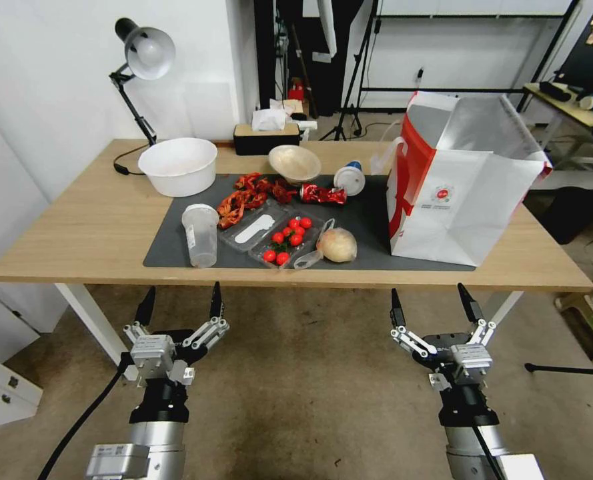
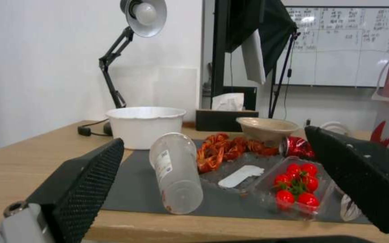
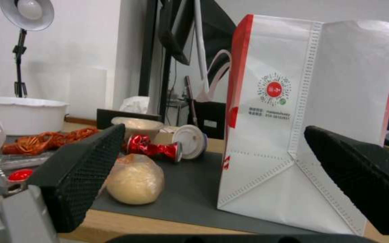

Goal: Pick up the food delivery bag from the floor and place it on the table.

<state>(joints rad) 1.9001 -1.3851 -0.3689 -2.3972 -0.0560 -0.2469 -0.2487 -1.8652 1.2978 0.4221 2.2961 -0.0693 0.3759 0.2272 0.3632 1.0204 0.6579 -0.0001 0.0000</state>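
The food delivery bag, white with a red side, a small round red logo and a silver lining, stands upright on the right end of the table, partly on the dark grey mat. The right wrist view has the bag straight ahead past the table edge. My right gripper hangs open below the table's front edge, in front of the bag and apart from it. Lower left, my left gripper is open too, with nothing in either.
On the mat lie a clear cup, a tray of cherry tomatoes, red crayfish shells, a bagged bun, a crushed red can. A white bowl, desk lamp and tissue box stand behind.
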